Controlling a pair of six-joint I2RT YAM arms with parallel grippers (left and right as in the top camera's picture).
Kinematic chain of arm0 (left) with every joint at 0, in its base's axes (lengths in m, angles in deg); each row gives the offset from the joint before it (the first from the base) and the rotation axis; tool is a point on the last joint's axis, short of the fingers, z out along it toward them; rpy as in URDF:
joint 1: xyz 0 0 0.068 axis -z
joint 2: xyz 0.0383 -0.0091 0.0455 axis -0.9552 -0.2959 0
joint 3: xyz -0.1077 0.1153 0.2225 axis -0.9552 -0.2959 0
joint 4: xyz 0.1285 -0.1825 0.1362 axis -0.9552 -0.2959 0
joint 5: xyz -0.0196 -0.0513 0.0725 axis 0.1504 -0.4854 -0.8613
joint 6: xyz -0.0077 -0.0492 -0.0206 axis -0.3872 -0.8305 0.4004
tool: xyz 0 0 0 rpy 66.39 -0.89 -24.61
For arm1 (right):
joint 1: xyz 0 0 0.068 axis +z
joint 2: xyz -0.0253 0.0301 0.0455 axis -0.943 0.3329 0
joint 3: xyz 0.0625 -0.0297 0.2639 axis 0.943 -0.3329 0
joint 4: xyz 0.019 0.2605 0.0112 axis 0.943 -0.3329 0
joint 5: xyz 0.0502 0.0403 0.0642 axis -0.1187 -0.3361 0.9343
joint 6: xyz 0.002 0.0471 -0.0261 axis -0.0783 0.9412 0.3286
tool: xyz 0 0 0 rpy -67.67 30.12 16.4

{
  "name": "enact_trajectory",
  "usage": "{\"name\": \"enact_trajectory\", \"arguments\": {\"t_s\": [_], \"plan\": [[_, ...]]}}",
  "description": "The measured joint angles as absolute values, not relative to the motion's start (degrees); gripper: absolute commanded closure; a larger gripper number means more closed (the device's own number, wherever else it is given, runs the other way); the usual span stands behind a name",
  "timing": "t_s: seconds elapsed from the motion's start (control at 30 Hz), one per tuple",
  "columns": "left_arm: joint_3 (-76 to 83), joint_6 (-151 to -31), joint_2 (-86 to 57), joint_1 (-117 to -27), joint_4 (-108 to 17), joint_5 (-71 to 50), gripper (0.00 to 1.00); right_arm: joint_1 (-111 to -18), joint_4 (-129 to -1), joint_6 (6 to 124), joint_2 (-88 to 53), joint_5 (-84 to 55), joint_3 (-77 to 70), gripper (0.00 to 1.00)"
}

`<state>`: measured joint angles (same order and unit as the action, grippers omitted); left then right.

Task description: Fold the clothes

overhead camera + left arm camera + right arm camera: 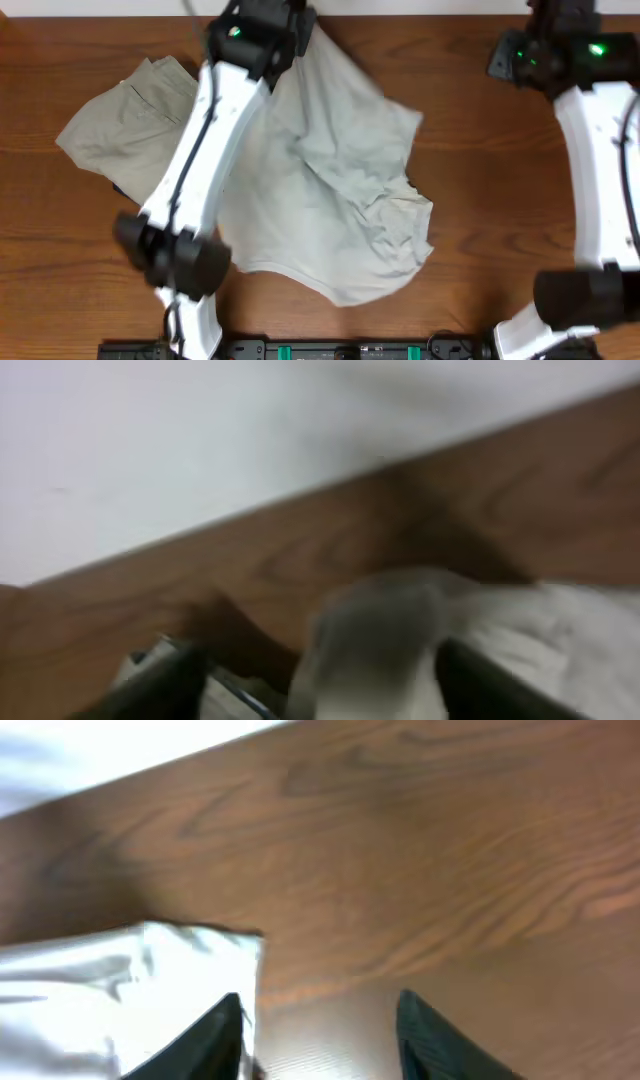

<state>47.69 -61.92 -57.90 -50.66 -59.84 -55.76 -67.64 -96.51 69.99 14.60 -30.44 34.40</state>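
On the wooden table (500, 200): one pale T-shirt (330, 190), spread out but heavily wrinkled, with one rounded edge toward the near side. Left of the T-shirt, rumpled khaki trousers (120, 125); the meeting of the two hidden beneath the left arm (200, 150), stretched across to the T-shirt's far edge. At that far edge, the left gripper (325, 680): jaws spread wide, a bunched hump of T-shirt fabric between them, seemingly loose rather than pinched, though too blurred in the wrist view to swear to. Well to the right of the T-shirt, over bare wood, the right arm (600, 170). Off the T-shirt's far right side, the right gripper (318, 1020): jaws partway apart, only table in the gap, nothing held. Just outside one finger, a flat corner of the T-shirt.
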Motion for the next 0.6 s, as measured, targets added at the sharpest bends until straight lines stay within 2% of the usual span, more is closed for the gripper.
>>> {"name": "enact_trajectory", "arguments": {"t_s": [0.13, 0.3, 0.43, 0.6], "plan": [[47.43, -61.62, -58.58, -50.81, -61.78, -56.41, 0.02, -69.01, -99.77, 69.77, 17.33, -29.06, 34.18, 0.52], [47.43, -61.59, -52.24, -50.59, -64.56, -57.16, 0.02, -69.45, -105.41, 65.75, 17.29, -23.84, 34.03, 0.57], [47.49, -62.45, -44.83, -50.57, -67.64, -57.68, 0.02, -68.38, -107.12, 62.30, 17.22, -18.84, 31.05, 0.50], [47.76, -65.00, -36.74, -50.57, -73.87, -57.85, 0.02, -63.46, -104.14, 59.35, 17.18, -13.24, 21.20, 0.47]]}}
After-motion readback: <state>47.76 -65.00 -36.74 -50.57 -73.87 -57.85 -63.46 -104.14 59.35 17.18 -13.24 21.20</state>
